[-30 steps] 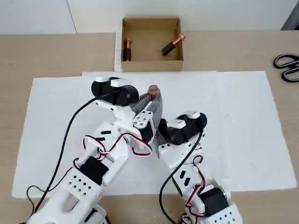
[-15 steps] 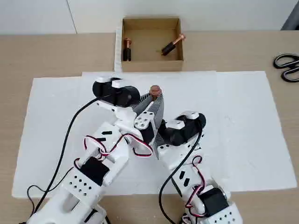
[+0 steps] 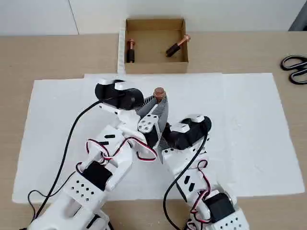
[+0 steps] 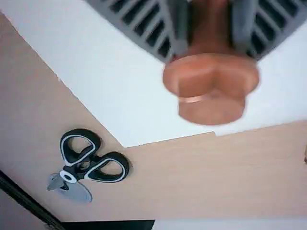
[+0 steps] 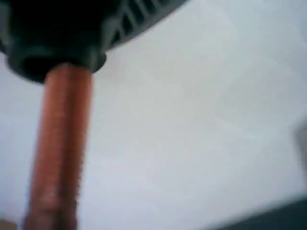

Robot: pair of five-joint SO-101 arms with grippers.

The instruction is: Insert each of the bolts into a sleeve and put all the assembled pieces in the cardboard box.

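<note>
Insertion step: left gripper (image 4: pixel 208 24) clamps the copper-coloured metal bolt (image 4: pixel 210 86), right gripper (image 3: pixel 162 115) clasps the black cylindrical sleeve (image 5: pixel 48 48). Next, likely seat it fully, then carry it to the brown cardboard box (image 3: pixel 156 68), top centre.

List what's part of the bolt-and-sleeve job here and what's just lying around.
Job:
- bolt, held
- sleeve on its shaft
- cardboard box
- two assembled pieces inside it

Lying about:
- scissors on the table
- white sheet under the arms
</note>
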